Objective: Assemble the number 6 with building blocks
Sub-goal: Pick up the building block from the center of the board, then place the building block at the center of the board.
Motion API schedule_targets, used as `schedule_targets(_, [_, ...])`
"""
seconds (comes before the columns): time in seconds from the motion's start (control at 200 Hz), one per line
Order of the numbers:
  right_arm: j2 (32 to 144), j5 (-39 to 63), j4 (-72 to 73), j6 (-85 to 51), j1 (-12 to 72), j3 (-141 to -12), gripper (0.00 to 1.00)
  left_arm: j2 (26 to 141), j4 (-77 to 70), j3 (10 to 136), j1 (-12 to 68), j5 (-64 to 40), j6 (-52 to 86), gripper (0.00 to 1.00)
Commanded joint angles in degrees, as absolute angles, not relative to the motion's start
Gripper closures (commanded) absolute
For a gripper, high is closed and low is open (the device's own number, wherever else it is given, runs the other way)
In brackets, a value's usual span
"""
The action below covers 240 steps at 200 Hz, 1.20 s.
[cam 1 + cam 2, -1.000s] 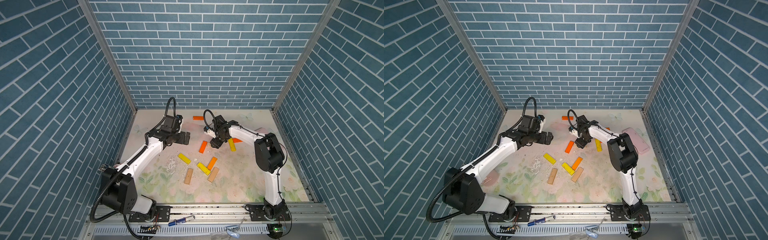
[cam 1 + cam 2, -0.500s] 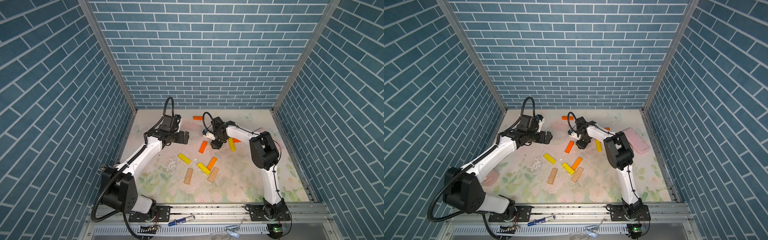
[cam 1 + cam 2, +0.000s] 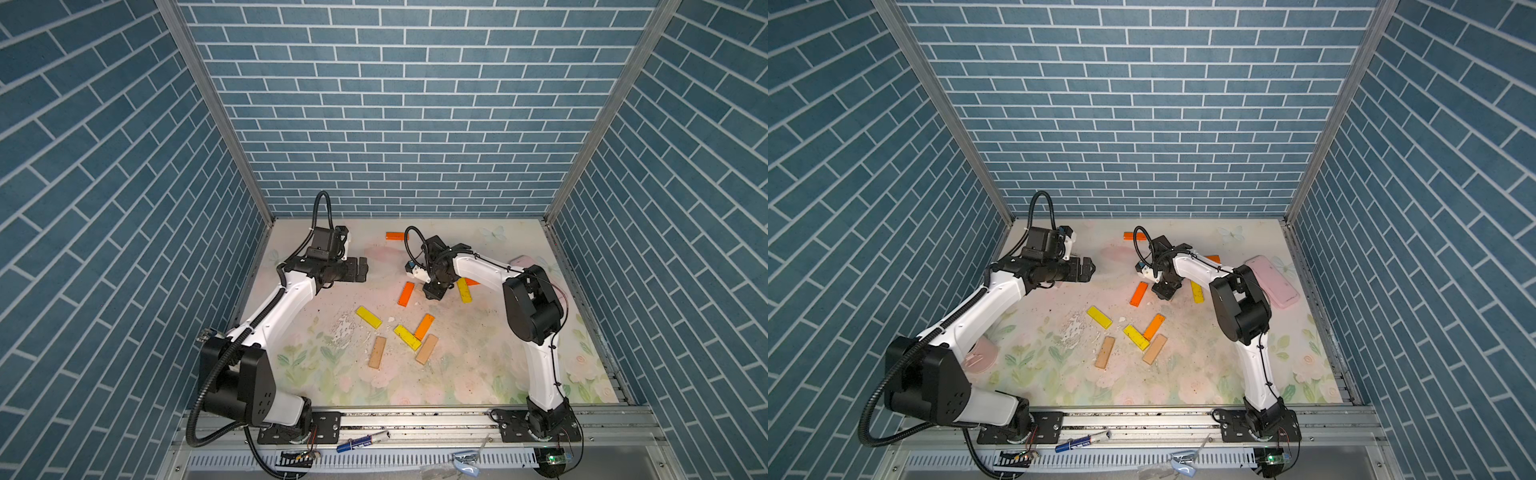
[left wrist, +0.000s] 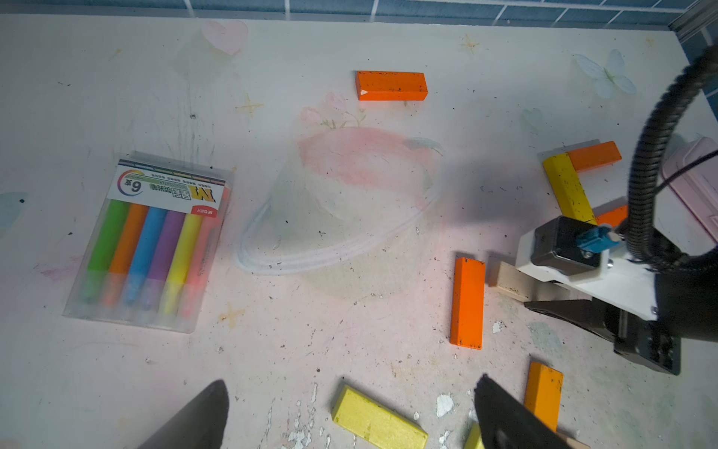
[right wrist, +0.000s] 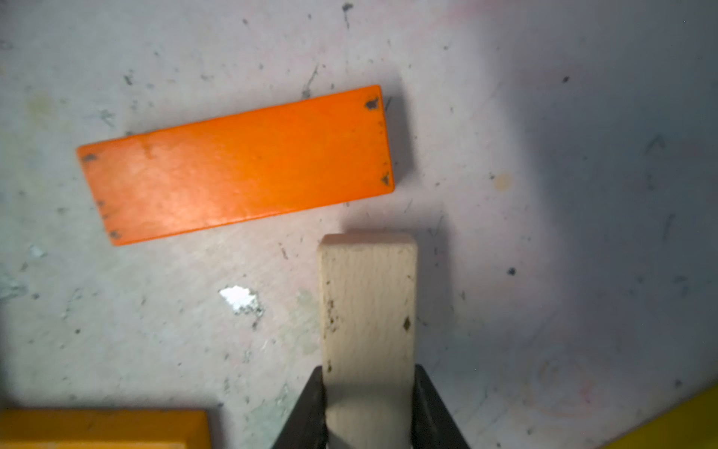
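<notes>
**Right wrist view: tan plank [image 5: 369, 303] pinched between two black fingers [image 5: 435, 423]**

The right gripper [image 5: 369, 404] has its fingers pressed against both long edges of that plank. It is a flat rectangle of pale, unpainted wood with a fine grain and a few dark nicks. Its free end sits just beside an orange plank [image 5: 237, 165] without touching it. The orange plank lies flat, roughly at a right angle to the tan one, and its smooth paint is chipped at the corners. I can't tell whether the tan plank is lifted or resting.

In both top views the other building blocks lie flat and scattered on the surface [image 3: 457, 374], a scuffed floral-print sheet with flaked white patches. A yellow plank [image 3: 464, 290] lies just beside the right wrist, and a lone orange plank [image 3: 395, 236] sits near the back wall. A front cluster [image 3: 407, 337] mixes yellow, orange and tan pieces.

The left gripper [image 4: 351, 381] hangs over the surface with its fingers spread wide, gripping nothing. A clear plastic highlighter pack [image 4: 151, 241] lies on its side of the surface. A pink rounded case [image 3: 1273, 281] sits near the right edge.
</notes>
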<state>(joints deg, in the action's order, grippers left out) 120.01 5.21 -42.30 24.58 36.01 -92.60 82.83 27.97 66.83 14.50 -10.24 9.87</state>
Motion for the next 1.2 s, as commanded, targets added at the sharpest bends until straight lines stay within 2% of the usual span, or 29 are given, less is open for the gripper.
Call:
schedule_targets(0.0, [110.8,4.7,-43.6,21.3,36.0,-91.9,0.73,82.8,27.0,67.2,13.9,-12.0,11.3,0.01])
schedule_targets(0.14, [102.0,4.7,-42.8,19.0,34.3,-87.7,0.73,82.6,26.6,66.8,13.9,-12.8,11.8,0.01])
schedule_targets(0.335, [89.5,4.6,-42.1,15.4,27.4,-78.7,0.73,82.9,25.9,66.7,13.9,-15.2,13.2,0.01])
schedule_targets(0.555, [79.9,-1.1,-41.1,10.0,21.7,-67.6,0.71,81.4,24.5,65.3,14.4,-16.7,14.5,0.01])
schedule_targets(0.71, [84.0,-8.7,-41.4,2.9,18.3,-65.9,0.71,81.9,24.6,65.2,16.5,-16.4,14.5,0.01])
schedule_targets(0.9, [89.0,-4.9,-34.9,-2.4,15.2,-61.9,0.72,82.3,24.7,65.1,19.0,-15.7,14.1,0.01])
schedule_targets(1.195, [94.7,-5.2,-33.2,-1.7,14.1,-60.7,0.72,84.7,25.9,65.6,22.2,-14.1,12.8,0.01])
